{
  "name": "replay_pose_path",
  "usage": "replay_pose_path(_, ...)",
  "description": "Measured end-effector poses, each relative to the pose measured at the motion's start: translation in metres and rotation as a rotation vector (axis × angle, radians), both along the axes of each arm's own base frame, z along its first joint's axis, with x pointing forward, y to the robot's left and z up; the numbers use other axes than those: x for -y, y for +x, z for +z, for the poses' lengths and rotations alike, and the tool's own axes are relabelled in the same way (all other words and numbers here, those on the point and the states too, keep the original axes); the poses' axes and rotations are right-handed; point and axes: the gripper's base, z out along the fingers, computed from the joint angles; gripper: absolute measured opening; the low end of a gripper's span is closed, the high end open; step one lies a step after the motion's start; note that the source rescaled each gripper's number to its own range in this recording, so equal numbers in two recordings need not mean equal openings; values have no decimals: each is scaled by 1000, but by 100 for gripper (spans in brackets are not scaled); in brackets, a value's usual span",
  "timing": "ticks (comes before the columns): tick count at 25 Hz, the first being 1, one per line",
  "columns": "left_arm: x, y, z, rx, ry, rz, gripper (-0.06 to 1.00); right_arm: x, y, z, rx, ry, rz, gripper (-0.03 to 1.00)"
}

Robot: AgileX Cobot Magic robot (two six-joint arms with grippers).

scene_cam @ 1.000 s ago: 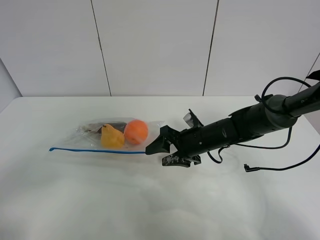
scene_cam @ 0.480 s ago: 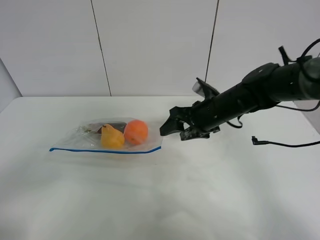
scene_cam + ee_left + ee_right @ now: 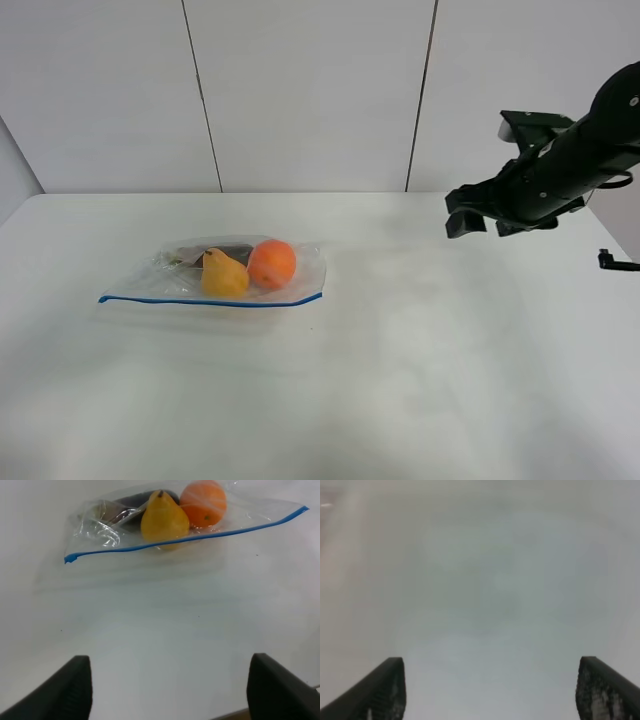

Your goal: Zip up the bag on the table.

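The clear bag (image 3: 215, 275) lies flat on the white table (image 3: 400, 380), left of centre, its blue zip strip (image 3: 210, 300) along the near edge. Through the plastic I see an orange (image 3: 272, 263), a yellow pear (image 3: 224, 274) and a dark item. My right gripper (image 3: 470, 210) hangs open above the table at the far right, well away from the bag. In the right wrist view the right gripper (image 3: 490, 690) frames only bare table. The left arm is outside the exterior view; the left gripper (image 3: 170, 687) is open, with the bag (image 3: 165, 522) ahead of it.
A black cable end (image 3: 608, 262) hangs from my right arm above the table's right side. White wall panels stand behind the table.
My right gripper has let go of the bag's right end, lifted and pulled back far to the right. The bag stays in place with its zip strip lying straight.
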Motion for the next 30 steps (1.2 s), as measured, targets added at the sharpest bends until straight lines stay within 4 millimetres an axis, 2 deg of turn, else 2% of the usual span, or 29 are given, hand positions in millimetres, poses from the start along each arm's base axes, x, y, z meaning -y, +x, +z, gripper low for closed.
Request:
replay_pose_path(9,0,0,0,0,0,0,84,31,-11,25,56,-76,-74,100)
replay_pose_path(16,0,0,0,0,0,0,84,59,-31,54,106,-73,-173,100)
replay_pose_path(25,0,0,0,0,0,0,84,62,-71,99,218,-56,-231,100)
replay_pose_path(30,0,0,0,0,0,0,84,61,-102,122,267,-51,-240,100)
